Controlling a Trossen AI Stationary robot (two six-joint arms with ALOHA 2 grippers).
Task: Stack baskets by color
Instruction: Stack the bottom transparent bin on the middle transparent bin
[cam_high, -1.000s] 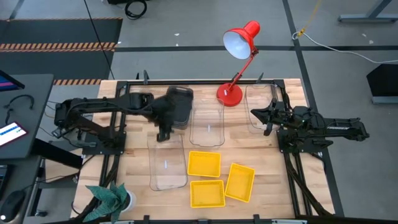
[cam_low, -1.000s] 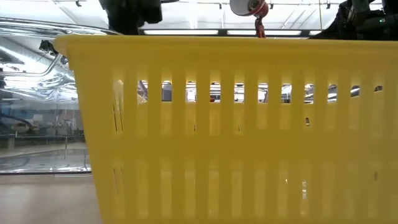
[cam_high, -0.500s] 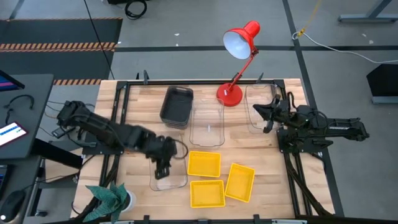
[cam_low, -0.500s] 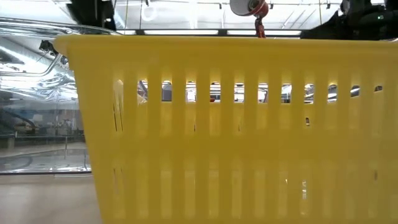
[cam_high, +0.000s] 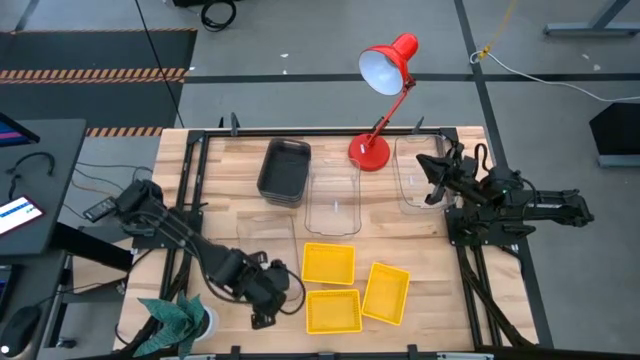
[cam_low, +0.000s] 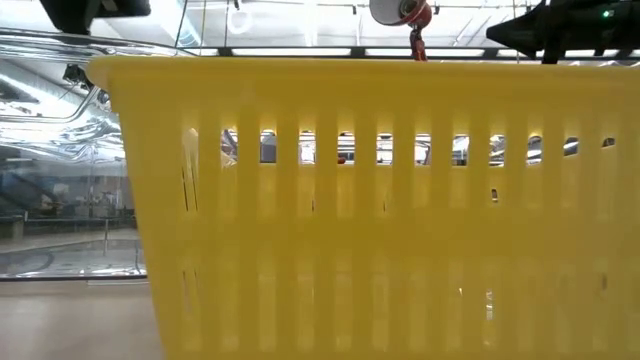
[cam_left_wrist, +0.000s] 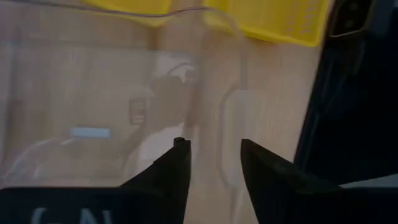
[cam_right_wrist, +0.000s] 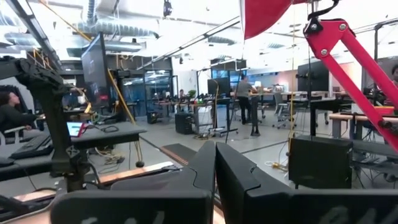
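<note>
My left gripper (cam_high: 262, 312) (cam_left_wrist: 211, 146) hovers open over the near end of the left clear basket (cam_high: 268, 235) (cam_left_wrist: 93, 93), which lies flat on the table. Its fingers stand on either side of that basket's wall, seemingly apart from it. A dark grey stack (cam_high: 283, 170) sits at the far side, with a second clear basket (cam_high: 333, 205) beside it. My right gripper (cam_high: 430, 178) (cam_right_wrist: 215, 149) is shut and raised, tipped upward, above a third clear basket (cam_high: 415, 165). Three yellow baskets (cam_high: 328, 262) (cam_high: 333, 310) (cam_high: 386, 293) lie at the near middle; one fills the low view (cam_low: 380, 200).
A red desk lamp (cam_high: 372, 150) stands at the far edge between the clear baskets; its arm (cam_right_wrist: 348, 56) shows in the right wrist view. A green plant (cam_high: 178, 318) stands at the near left corner. Bare wood lies at the table's far left.
My left gripper has swung from the dark grey stack at the far side toward the table's near edge, along the left clear basket to its near end, turning as it went. The grey stack stays where it was. My right gripper has tipped upward in place.
</note>
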